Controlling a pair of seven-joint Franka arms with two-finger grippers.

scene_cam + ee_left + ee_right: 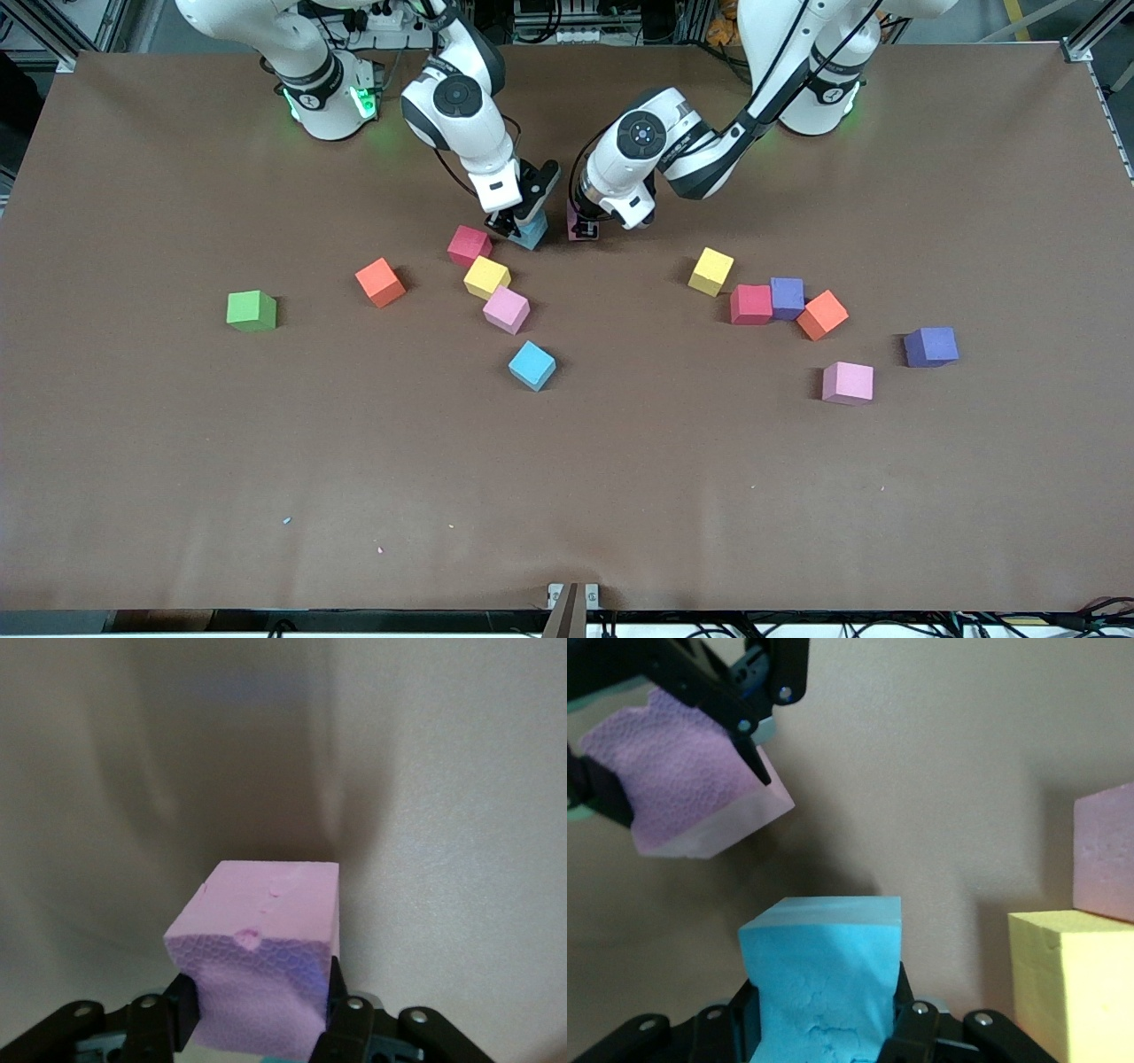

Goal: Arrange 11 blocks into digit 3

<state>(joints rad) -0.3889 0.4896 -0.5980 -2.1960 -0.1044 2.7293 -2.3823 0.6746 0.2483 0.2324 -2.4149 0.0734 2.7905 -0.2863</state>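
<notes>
The right tool [518, 226] is clamped on a cyan block [533, 232]; the left tool [585, 229] is clamped on a pink block [578, 226]. Both hang side by side, slightly apart, low over the bench [567, 496], with no digit 3 begun.

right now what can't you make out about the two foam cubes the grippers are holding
- Pink foam cube in the left gripper: front view, mostly covered by that arm's hand.
- Cyan foam cube in the right gripper: front view, partly covered.
- Both wrist views: each cube's underside and any gap above the brown table are hidden.
</notes>
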